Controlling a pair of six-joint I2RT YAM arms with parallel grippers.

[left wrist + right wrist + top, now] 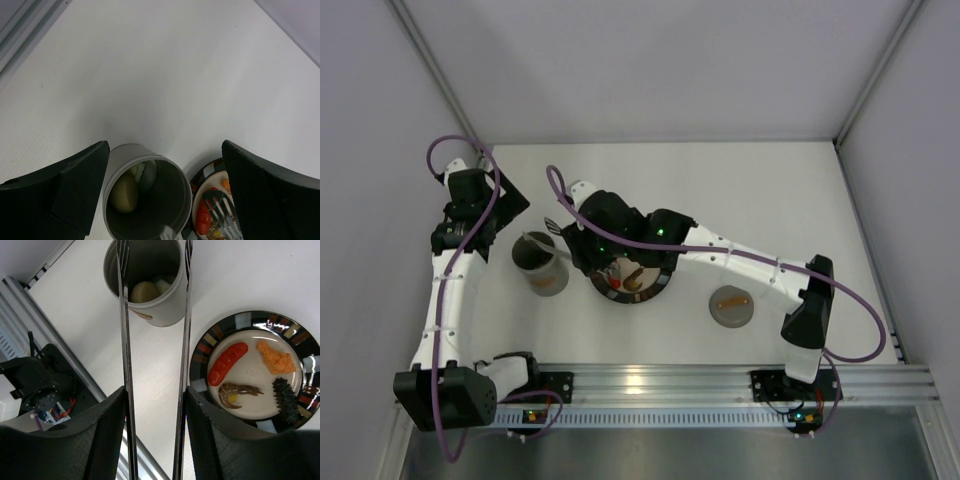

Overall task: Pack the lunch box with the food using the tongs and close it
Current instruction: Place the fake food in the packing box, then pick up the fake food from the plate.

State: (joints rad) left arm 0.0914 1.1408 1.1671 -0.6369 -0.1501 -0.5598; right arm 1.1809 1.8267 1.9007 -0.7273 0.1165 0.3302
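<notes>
Judging by the tongs [124, 340], poised with one tip over the mouth of the lunch box [160, 307] and the other out beside it: probably between a drop and the next pick. Pinched across both arms by the right gripper [155, 395], yet sprung apart and carrying nothing at the tips. Already inside the lunch box: a beige lump [144, 290] and a paler piece [162, 286]. Waiting on the plate [200, 347] just beside it: a red sausage [227, 362], an orange piece [276, 360], a brown curled bit [237, 392] and a dark knobbly piece [287, 400].

For a clean next pick: lift clear of the rim before swinging across, so as not to tip the tall box. Come down with one arm on either side of the sausage, across its narrow width, then squeeze gently; smooth toy food likely to squirt out under a hard pinch. Carry level, centre over the opening, release only once inside the rim. Mind the left gripper [165, 145], spread wide and hanging by the lunch box, apparently not touching it. Leave the lid [731, 305] for last, lying handle-up on the bench [150, 75] beyond the plate.

White, smooth, matt bench, probably offering little grip under the box. Enclosed by plain grey walls [620, 60] on three sides, with an aluminium rail [650, 385] along the near edge.
</notes>
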